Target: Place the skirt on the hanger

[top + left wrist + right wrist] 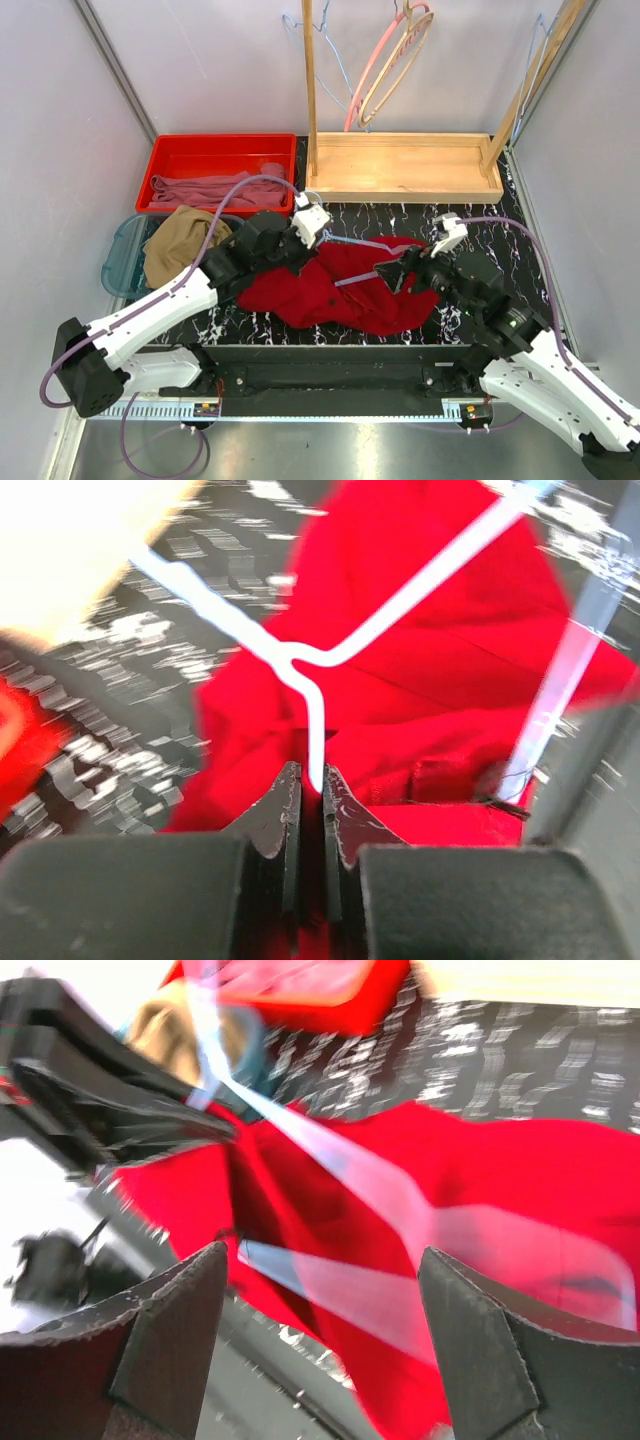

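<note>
Left gripper (312,780) is pinched tight on the light-blue wire hanger (400,595), jaws together on the thin stem just below the point where the wire forks. From that fork, one wire runs up and right across the dark red garment (330,290), and the other runs up and left over the black marbled table (380,220).

Over on the other side, the right gripper (322,1260) stands wide apart, gripping nothing. The far end of the hanger shows as a pale blue blur in the gap between its fingers, and I can't tell whether it touches either one. Under it, it's all red cloth.

From above, both arms meet over the middle of the table, the left one at the garment's upper left edge and the right one at its right edge, with the hanger lying slantwise between them on top of the red garment.

And the skirt (178,243)? It's the red garment; well off to the left is a bunched tan heap sitting in the teal bin (118,262), clear of both grippers. Just behind it is the red bin (160,160), holding a mauve-pink cloth (210,188).
</note>
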Tool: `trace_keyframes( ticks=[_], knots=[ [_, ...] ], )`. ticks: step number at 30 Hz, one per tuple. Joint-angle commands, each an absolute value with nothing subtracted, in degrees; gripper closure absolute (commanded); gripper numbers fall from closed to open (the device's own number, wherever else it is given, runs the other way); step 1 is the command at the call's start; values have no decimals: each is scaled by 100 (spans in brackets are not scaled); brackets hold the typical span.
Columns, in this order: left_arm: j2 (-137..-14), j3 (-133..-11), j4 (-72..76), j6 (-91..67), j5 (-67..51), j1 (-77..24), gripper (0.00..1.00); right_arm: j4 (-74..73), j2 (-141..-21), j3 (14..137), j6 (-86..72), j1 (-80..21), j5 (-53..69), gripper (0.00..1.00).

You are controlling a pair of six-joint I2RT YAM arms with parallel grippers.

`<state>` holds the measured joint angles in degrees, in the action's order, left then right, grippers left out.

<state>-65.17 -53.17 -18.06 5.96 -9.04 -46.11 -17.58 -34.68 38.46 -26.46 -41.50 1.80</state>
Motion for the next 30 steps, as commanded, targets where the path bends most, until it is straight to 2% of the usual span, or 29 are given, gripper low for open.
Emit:
trace_keyframes(
  ticks=[1, 5, 8, 14, 21, 25, 26, 30],
  knots=[
    [-6363, -5466, -1204, 19, 1236, -4553, 100, -2443, -2938, 3956, -2882, -4201, -1440, 16],
    [-6556, -5642, -1388, -167, 1617, -4561, 100, -2540, -2260, 3674, -3155, -4201, -1862, 15],
    [-6627, -5756, -1485, -228, 1731, -4553, 100, -2514, -2118, 3446, -2998, -4201, -1418, 15],
    [-6653, -6046, -1564, -325, 1898, -4553, 100, -2207, -3303, 3261, -2655, -4201, 199, 16],
    [-6653, -6161, -1714, -404, 1951, -4561, 100, -1460, -4174, 2936, -2628, -4210, 360, 19],
    [-6557, -6100, -1784, -448, 1811, -4553, 100, -1064, -4640, 2813, -2856, -4210, -323, 26],
    [-6522, -6091, -1802, -457, 1776, -4553, 100, -959, -4684, 2786, -2926, -4210, -778, 31],
    [-6346, -5968, -1819, -492, 1635, -4561, 100, -90, -4930, 2602, -3085, -4201, -1458, 43]
  ],
)
